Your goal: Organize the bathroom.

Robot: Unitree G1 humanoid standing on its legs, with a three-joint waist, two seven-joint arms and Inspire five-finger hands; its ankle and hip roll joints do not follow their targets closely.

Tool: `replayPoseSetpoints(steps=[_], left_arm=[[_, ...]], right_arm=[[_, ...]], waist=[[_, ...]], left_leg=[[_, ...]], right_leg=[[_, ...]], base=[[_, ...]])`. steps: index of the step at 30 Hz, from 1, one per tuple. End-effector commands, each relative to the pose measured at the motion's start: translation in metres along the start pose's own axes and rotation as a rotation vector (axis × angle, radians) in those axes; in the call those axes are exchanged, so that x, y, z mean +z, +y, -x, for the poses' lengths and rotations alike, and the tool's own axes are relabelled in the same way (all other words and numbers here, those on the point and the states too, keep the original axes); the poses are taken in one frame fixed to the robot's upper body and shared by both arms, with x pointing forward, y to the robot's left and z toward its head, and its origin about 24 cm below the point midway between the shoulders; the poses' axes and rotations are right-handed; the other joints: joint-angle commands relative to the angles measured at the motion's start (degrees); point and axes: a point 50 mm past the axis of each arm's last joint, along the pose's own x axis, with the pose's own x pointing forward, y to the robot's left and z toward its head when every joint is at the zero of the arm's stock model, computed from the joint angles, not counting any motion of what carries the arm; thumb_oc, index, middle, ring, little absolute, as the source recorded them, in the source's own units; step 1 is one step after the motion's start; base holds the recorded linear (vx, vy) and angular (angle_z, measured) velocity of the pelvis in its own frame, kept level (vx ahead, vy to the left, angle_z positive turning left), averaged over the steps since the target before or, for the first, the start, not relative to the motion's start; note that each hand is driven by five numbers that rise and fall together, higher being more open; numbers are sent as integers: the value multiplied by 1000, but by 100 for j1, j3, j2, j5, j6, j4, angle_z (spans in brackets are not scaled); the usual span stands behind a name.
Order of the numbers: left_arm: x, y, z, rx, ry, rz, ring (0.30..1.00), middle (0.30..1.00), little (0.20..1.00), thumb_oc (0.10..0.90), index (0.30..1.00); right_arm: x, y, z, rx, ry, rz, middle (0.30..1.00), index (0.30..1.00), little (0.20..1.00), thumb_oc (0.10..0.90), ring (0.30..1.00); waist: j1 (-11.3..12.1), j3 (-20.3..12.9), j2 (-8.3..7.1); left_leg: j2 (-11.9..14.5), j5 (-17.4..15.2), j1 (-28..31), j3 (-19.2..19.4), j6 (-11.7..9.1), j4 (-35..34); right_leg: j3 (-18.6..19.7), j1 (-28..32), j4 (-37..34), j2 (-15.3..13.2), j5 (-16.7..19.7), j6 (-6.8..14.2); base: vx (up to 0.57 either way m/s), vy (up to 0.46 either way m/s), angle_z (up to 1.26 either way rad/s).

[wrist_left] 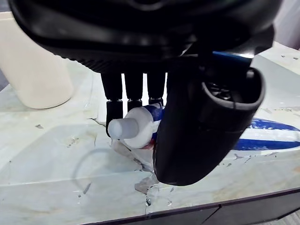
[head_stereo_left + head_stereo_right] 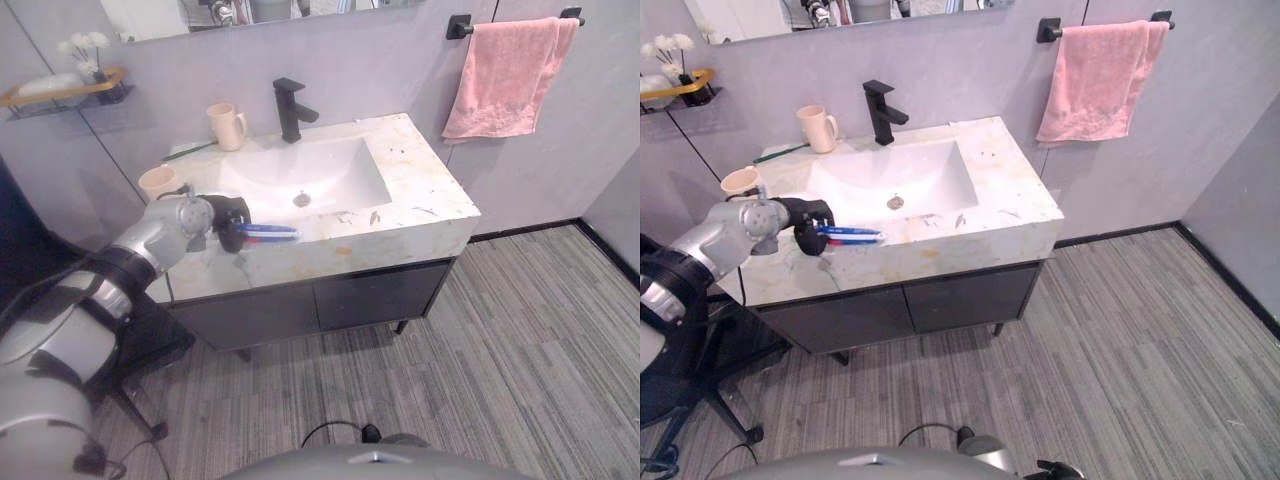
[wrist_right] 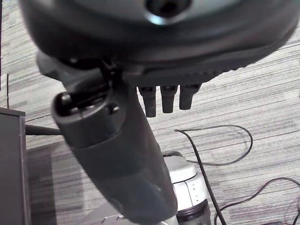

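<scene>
Left hand (image 2: 228, 222) over front-left of marble countertop (image 2: 420, 190), fingers (image 1: 133, 89) and thumb clamped on toothpaste tube (image 2: 268, 231); tube horizontal, white cap (image 1: 123, 128) at hand end, blue body projecting toward sink basin (image 2: 310, 172). Beige cup (image 2: 158, 182) just behind hand; mug (image 2: 227, 126) beside black faucet (image 2: 290, 108); pink towel (image 2: 505, 75) on wall rail. Right hand (image 3: 117, 140) above floor, fingers relaxed, apart, holding nothing.

Left hand (image 1: 206, 117) fingers (image 1: 133, 86) curled, pinching; right hand (image 3: 117, 154) relaxed, hanging low.
</scene>
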Motion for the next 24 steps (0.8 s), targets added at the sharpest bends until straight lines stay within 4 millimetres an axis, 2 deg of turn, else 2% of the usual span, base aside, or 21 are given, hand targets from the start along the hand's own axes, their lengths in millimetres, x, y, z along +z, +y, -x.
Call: replayPoseSetpoints(steps=[1,4,7,8,9,11,12,14,15,16,17,18,20,21,22,24], left_arm=[[-12,65,25,275,61,10,300,300,300,400,300],[-13,62,23,326,26,125,300,300,300,400,300],[-15,62,26,445,-100,464,300,300,300,400,300],[-15,62,27,456,-111,480,300,300,300,400,300],[-15,62,33,498,-197,645,300,300,300,400,300],[-15,62,41,546,-275,760,300,300,300,400,300],[-14,61,49,599,-353,852,300,300,300,400,300],[-12,58,57,645,-413,912,300,300,300,400,300],[-12,54,66,700,-470,961,300,300,300,400,300],[-9,48,74,756,-538,1032,300,300,300,400,300],[-9,46,77,777,-551,1047,300,300,300,400,300],[-5,41,84,843,-606,1097,300,300,300,400,300],[-2,37,87,862,-638,1126,300,300,300,400,300],[4,32,88,878,-666,1158,300,300,300,400,300],[16,28,88,878,-697,1194,300,300,300,400,300],[36,26,84,869,-727,1230,300,300,300,400,300]], right_arm=[[2,-14,1,-49,-10,-9,900,900,900,800,900],[5,-17,1,-71,-32,-73,900,900,900,800,900],[21,-36,3,-168,-143,-285,900,900,900,800,900],[22,-37,3,-173,-149,-292,900,900,900,800,900],[38,-54,8,-253,-261,-384,900,900,900,800,900],[55,-69,15,-326,-351,-436,900,900,900,800,900],[73,-85,26,-428,-464,-477,900,900,900,800,900],[92,-103,40,-523,-557,-509,900,900,900,800,900],[107,-131,63,-654,-674,-549,900,900,900,800,900],[118,-170,97,-881,-807,-589,900,900,900,800,900],[122,-185,110,-929,-847,-607,900,900,900,800,900],[137,-222,162,-1146,-1027,-668,900,900,900,800,900],[147,-234,196,-1259,-1157,-693,900,900,900,800,900],[166,-237,240,-1331,-1354,-724,900,900,900,800,900],[187,-225,280,-1356,-1567,-729,900,900,900,800,900],[221,-196,322,-1265,-1821,-713,900,900,900,800,900]], waist=[[8,-238,-165],[12,-226,-182],[14,-212,-212],[14,-213,-212],[33,-204,-252],[39,-191,-297],[31,-178,-346],[13,-164,-396],[-14,-154,-434],[-41,-142,-487],[-55,-143,-512],[-61,-140,-544],[-45,-149,-550],[-42,-148,-555],[10,-154,-546],[124,-174,-568]], left_leg=[[-324,-294,126,377,140,431],[-330,-290,132,376,144,411],[-328,-269,175,385,144,357],[-327,-269,179,386,144,354],[-320,-259,191,381,142,342],[-318,-255,205,360,146,324],[-319,-247,206,343,146,310],[-321,-244,197,328,143,302],[-320,-244,191,312,142,289],[-316,-249,185,297,143,276],[-317,-255,185,292,146,272],[-329,-279,195,261,163,266],[-335,-287,189,239,170,263],[-339,-307,208,209,185,256],[-353,-305,201,181,193,253],[-374,-303,185,137,202,262]], right_leg=[[190,22,-29,7,-167,28],[204,14,-29,9,-164,26],[253,6,-29,39,-142,10],[257,8,-29,41,-141,9],[294,6,-29,52,-125,-3],[326,5,-29,64,-117,-19],[344,-7,-29,70,-103,-30],[362,-27,-29,76,-90,-39],[381,-48,-29,84,-76,-48],[408,-69,-29,99,-65,-54],[414,-74,-29,104,-62,-54],[448,-69,-29,124,-67,-61],[473,-80,-29,140,-59,-66],[498,-70,-29,154,-60,-68],[531,-77,-29,161,-46,-70],[563,-80,-29,171,-37,-76]], base=[[0,0,0],[-10,0,-1],[-38,14,-4],[-36,21,-7],[-28,13,-7],[-49,12,-8],[-67,11,-2],[-72,17,1],[-97,32,0],[-84,29,-3],[-70,35,1],[-39,29,0],[-29,31,6],[-33,47,4],[-12,64,-1],[-52,37,-19]])
